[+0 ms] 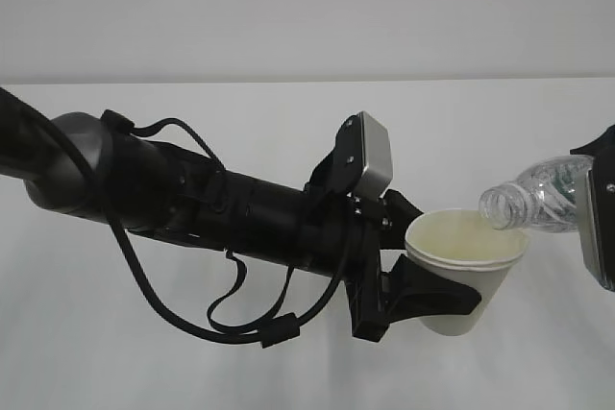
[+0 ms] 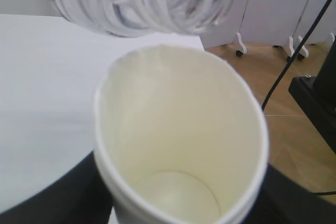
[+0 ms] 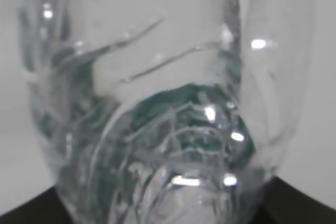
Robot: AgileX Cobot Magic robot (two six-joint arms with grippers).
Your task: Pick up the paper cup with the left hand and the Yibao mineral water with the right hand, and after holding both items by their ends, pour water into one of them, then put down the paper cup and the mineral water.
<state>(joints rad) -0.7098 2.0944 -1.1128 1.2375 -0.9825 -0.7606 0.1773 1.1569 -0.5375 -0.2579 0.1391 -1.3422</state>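
My left gripper (image 1: 428, 290) is shut on the white paper cup (image 1: 466, 271) and holds it in the air, mouth up and slightly tilted. The cup fills the left wrist view (image 2: 181, 145); its cream inside looks dry. My right gripper (image 1: 601, 213), at the right edge, is shut on the clear Yibao mineral water bottle (image 1: 538, 197). The bottle lies tipped, its open mouth just over the cup's right rim. It shows above the cup in the left wrist view (image 2: 142, 1) and fills the right wrist view (image 3: 152, 114), with the fingers showing at both lower corners.
The white table (image 1: 288, 362) runs under both arms. The left arm (image 1: 192, 194) with looping cables crosses the left half. In the left wrist view a wooden floor (image 2: 283, 108) and black stand (image 2: 320, 103) lie beyond the table's right edge.
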